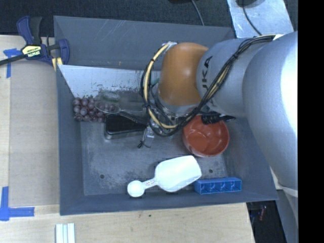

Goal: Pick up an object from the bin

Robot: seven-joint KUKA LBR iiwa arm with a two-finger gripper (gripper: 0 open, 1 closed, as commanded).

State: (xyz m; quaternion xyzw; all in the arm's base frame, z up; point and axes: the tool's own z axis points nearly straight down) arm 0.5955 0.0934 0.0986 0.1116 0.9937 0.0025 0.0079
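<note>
My gripper [148, 135] pokes out from under the arm's orange cover, near the middle of the bin. It sits right at the right end of a black, flat, oblong thing [121, 126] that lies on the bin floor. Just right of the gripper stands a red bowl [206, 138], partly hidden by the arm. A white plastic scoop [173, 174] with a round knob on its handle lies in front of the gripper, toward the near wall.
A bunch of dark purple grapes [83, 109] lies at the left by the back wall, with something clear [117, 103] beside it. A blue toy brick [218, 186] rests at the near right corner. The arm covers the bin's right back part.
</note>
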